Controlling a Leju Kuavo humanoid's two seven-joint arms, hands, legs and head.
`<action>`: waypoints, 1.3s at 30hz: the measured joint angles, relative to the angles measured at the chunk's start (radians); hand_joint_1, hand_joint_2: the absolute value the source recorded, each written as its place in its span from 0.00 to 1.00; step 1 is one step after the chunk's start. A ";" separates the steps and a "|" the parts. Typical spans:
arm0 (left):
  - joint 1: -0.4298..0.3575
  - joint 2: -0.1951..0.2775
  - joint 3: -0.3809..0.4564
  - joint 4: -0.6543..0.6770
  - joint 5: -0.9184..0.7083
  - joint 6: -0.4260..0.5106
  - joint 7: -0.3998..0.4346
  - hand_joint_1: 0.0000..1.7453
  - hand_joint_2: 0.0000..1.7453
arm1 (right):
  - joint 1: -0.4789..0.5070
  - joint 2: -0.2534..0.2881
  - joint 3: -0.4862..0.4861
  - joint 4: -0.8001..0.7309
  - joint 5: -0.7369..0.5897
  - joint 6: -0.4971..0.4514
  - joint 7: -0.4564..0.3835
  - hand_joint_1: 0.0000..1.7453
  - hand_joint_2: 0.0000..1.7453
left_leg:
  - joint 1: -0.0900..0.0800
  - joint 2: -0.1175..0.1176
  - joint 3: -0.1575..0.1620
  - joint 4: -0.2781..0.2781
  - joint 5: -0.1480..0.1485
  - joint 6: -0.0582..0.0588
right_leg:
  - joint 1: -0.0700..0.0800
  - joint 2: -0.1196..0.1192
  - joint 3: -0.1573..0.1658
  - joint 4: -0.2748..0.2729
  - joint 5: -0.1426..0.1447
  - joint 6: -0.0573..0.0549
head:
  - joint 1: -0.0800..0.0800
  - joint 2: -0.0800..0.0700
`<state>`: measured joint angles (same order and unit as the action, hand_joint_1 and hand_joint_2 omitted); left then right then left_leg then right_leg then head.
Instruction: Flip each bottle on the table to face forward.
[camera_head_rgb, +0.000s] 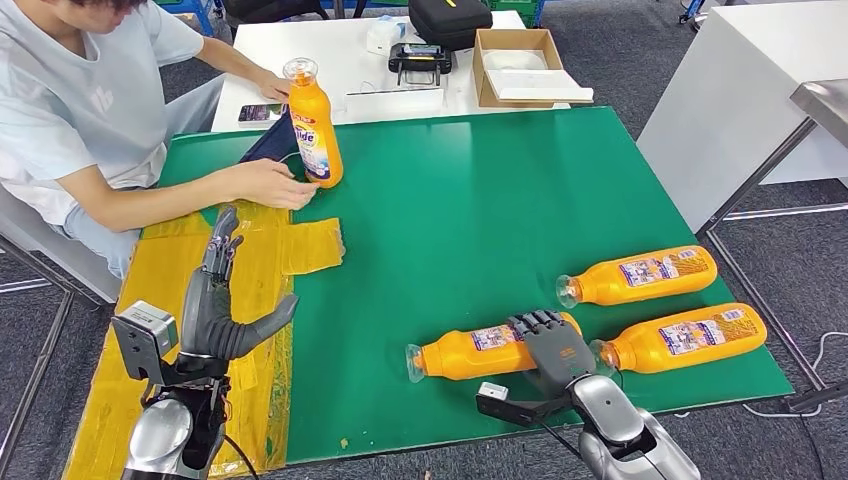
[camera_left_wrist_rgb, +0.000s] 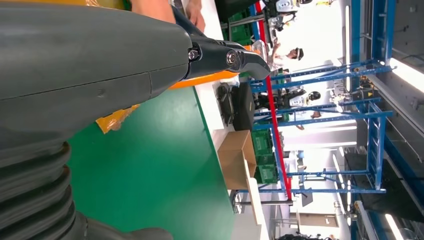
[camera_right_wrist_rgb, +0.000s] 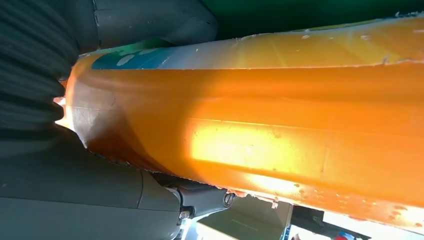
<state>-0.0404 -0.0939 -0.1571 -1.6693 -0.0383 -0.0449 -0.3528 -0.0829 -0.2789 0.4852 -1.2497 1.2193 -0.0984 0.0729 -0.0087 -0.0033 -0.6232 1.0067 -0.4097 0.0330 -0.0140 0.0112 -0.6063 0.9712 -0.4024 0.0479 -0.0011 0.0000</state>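
**Fingers over the near bottle, and a slippery roll ahead**

Fingers (camera_head_rgb: 535, 325) of the right hand (camera_head_rgb: 556, 348) curl over the base end of the nearest bottle (camera_head_rgb: 480, 353), which lies on its side at the near edge of the green surface (camera_head_rgb: 470, 200), mouth pointing left. The right wrist view shows smooth orange plastic pressed against the palm, so I take it as held.

Two more bottles lie to the right: one (camera_head_rgb: 685, 337) almost touching the hand, another (camera_head_rgb: 640, 276) just beyond. If the held bottle swings during the turn, it may knock its neighbour, or slip from the grip and roll off the near edge.

The left hand (camera_head_rgb: 215, 300) hovers open and empty over the yellow taped patch (camera_head_rgb: 260, 255).

A person's hand (camera_head_rgb: 265, 182) steadies a fourth, upright bottle (camera_head_rgb: 313, 125) at the far left; its label seems to read "lide". Other labels are too small to read.
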 joint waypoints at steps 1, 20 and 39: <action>0.000 0.000 0.000 0.000 0.002 0.000 0.000 0.00 1.00 | 0.001 0.000 0.000 0.000 -0.005 -0.015 -0.008 1.00 1.00 | 0.000 0.000 0.000 0.000 0.000 0.000 | 0.000 0.000 0.000 0.000 0.000 0.000 | 0.000 0.000; -0.040 0.000 -0.158 0.049 0.018 -0.021 0.024 0.00 1.00 | 0.054 0.236 -0.223 -0.207 -0.595 -0.227 -0.264 1.00 1.00 | 0.000 0.000 -0.012 0.000 0.002 0.000 | 0.000 0.000 -0.001 0.001 0.003 0.000 | 0.000 0.000; -0.110 0.015 -0.254 0.128 0.056 -0.035 0.036 0.00 1.00 | 0.021 0.325 -0.269 -0.199 -1.083 -0.011 -0.351 1.00 1.00 | 0.000 0.000 -0.015 0.000 0.002 0.000 | 0.000 0.000 -0.003 0.002 0.003 0.000 | 0.000 0.000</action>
<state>-0.1503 -0.0787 -0.4111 -1.5411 0.0179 -0.0803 -0.3164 -0.0617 0.0458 0.2158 -1.4487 0.1367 -0.1095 -0.2782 -0.0086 -0.0031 -0.6381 1.0068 -0.4078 0.0332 -0.0140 0.0110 -0.6095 0.9727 -0.3995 0.0480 -0.0011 0.0000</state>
